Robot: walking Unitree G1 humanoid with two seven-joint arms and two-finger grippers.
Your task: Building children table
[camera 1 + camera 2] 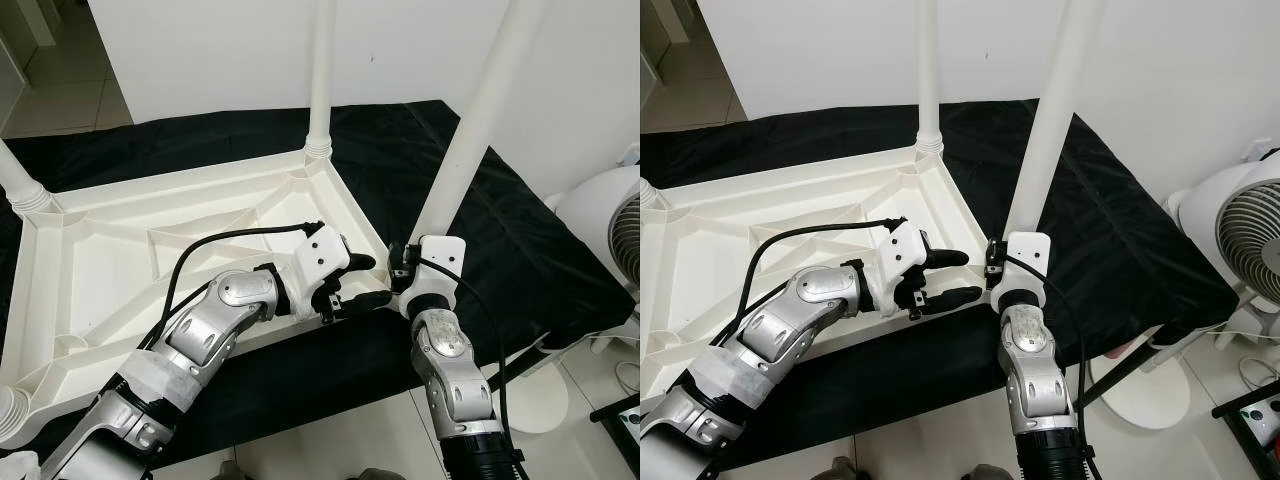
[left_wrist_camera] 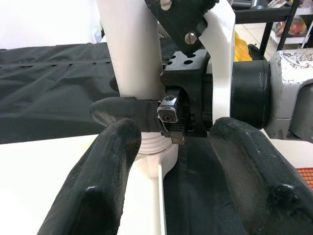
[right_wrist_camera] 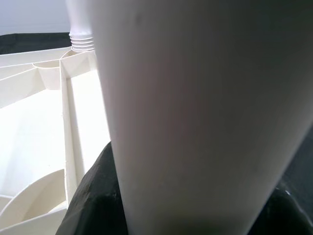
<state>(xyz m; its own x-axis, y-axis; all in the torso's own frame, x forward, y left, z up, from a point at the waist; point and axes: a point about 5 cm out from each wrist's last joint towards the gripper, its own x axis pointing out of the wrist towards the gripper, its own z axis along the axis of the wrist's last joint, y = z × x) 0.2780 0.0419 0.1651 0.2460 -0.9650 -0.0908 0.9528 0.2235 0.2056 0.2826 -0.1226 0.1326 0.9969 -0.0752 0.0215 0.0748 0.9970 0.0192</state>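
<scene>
Gripping upright leg w/ right end effector.

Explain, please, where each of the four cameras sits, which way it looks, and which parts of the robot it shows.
Left eye view: on the head, looking down at the upturned white table top on black cloth; both arms show.
Right eye view: the same scene beside it; the right gripper is at the near leg.
Left wrist view: along the left gripper, its fingers apart, toward that leg.
Right wrist view: pressed against the leg.
All four share this leg.
</scene>
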